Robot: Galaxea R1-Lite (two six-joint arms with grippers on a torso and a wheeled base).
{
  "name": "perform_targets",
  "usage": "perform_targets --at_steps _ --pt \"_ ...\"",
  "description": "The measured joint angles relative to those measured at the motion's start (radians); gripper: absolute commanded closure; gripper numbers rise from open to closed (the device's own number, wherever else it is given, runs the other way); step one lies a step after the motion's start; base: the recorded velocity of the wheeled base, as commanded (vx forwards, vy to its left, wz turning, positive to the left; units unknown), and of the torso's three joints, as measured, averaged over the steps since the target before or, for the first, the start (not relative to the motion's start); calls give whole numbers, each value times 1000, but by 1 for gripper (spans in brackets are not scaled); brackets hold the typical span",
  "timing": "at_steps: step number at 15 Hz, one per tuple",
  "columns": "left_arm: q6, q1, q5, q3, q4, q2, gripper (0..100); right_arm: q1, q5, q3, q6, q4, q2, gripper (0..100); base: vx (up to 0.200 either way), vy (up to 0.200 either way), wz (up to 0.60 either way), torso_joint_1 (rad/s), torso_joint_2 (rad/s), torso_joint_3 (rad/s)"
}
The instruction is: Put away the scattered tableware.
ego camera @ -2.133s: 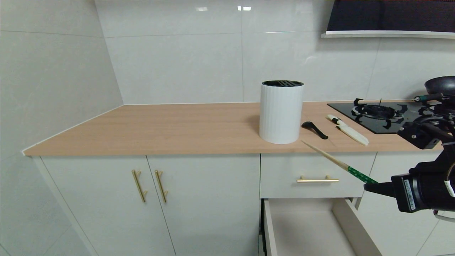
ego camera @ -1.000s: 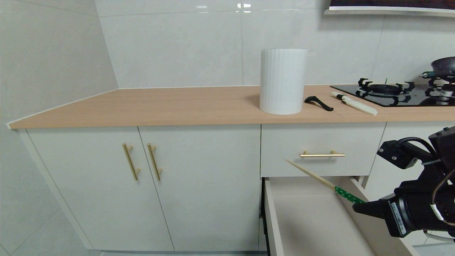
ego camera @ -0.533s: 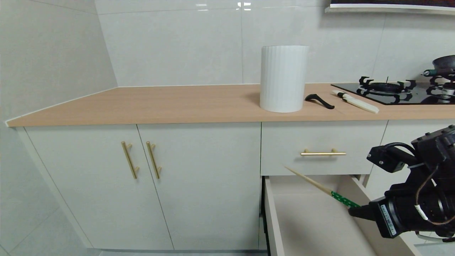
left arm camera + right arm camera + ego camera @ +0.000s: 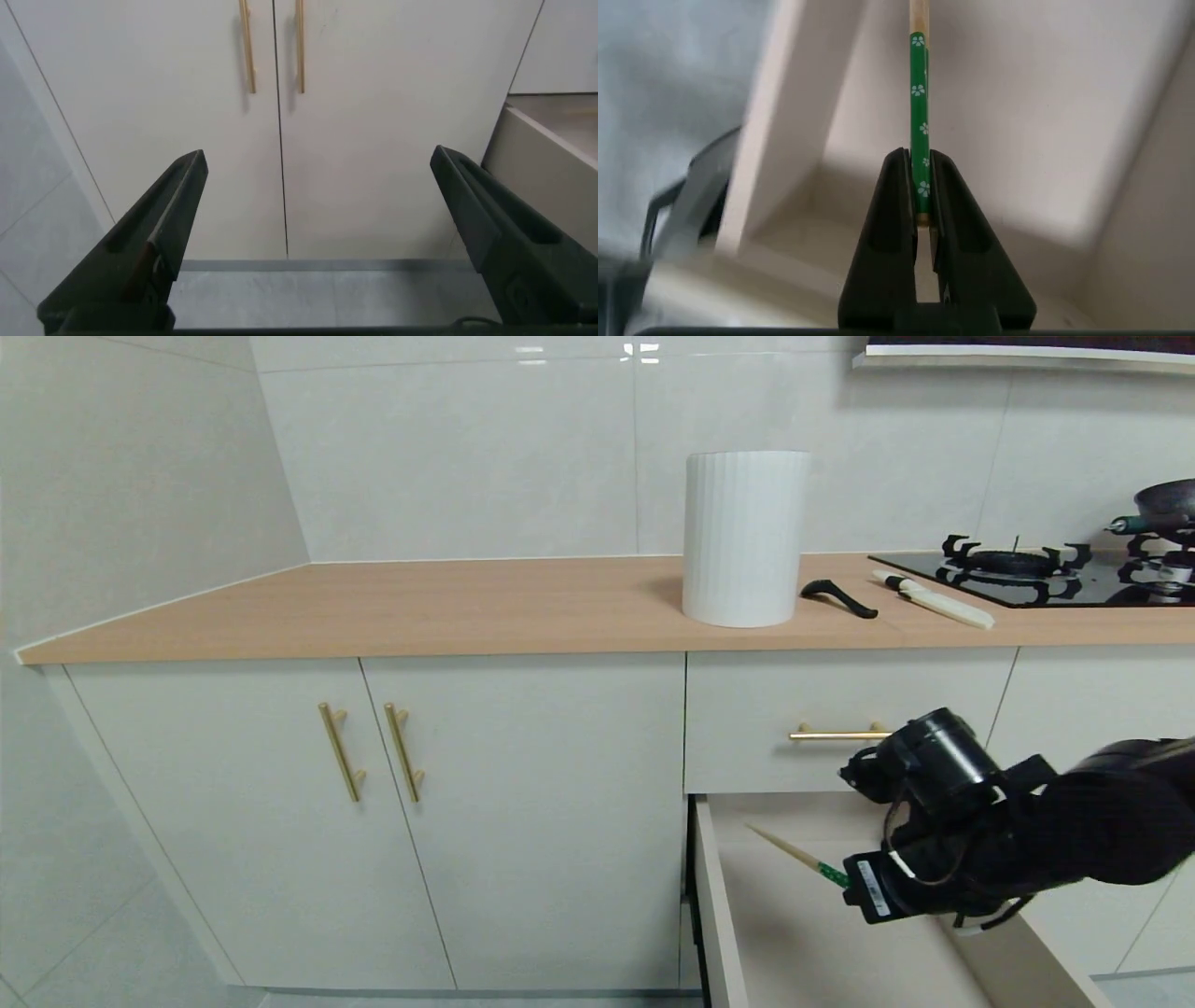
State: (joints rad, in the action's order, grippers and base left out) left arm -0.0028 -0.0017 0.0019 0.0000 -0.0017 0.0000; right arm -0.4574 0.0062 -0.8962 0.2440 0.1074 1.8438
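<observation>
My right gripper [image 4: 851, 887] is shut on a wooden chopstick [image 4: 794, 855] with a green patterned end, holding it over the open lower drawer [image 4: 840, 952] with its tip pointing toward the drawer's back left. In the right wrist view the chopstick [image 4: 918, 112] runs out from between the shut fingers [image 4: 920, 201] above the drawer's pale floor. On the counter [image 4: 467, 607] lie a black spoon [image 4: 838, 598] and a cream-handled knife [image 4: 932, 600], right of a white ribbed utensil holder [image 4: 744, 538]. My left gripper [image 4: 313, 247] is open, low before the cabinet doors [image 4: 280, 112].
A gas hob [image 4: 1036, 575] with a dark pan [image 4: 1162, 504] sits at the counter's right end. A shut drawer with a gold handle [image 4: 838, 735] is above the open one. Double cabinet doors with gold handles [image 4: 369, 751] are to the left.
The head camera has dropped lower. My right arm swung left and down, carrying the chopstick from counter height into the open drawer's mouth.
</observation>
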Motion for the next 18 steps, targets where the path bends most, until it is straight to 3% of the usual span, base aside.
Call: perform_targets --at_steps 7,11,18 --pt "0 0 0 0 0 0 0 -13 -49 -191 139 -16 363 100 0 0 0 0 0 0" --pt "0 0 0 0 0 0 0 -64 -107 -199 149 -9 447 100 0 0 0 0 0 0" --pt "0 0 0 0 0 0 0 -74 -115 -198 149 -8 478 100 0 0 0 0 0 0"
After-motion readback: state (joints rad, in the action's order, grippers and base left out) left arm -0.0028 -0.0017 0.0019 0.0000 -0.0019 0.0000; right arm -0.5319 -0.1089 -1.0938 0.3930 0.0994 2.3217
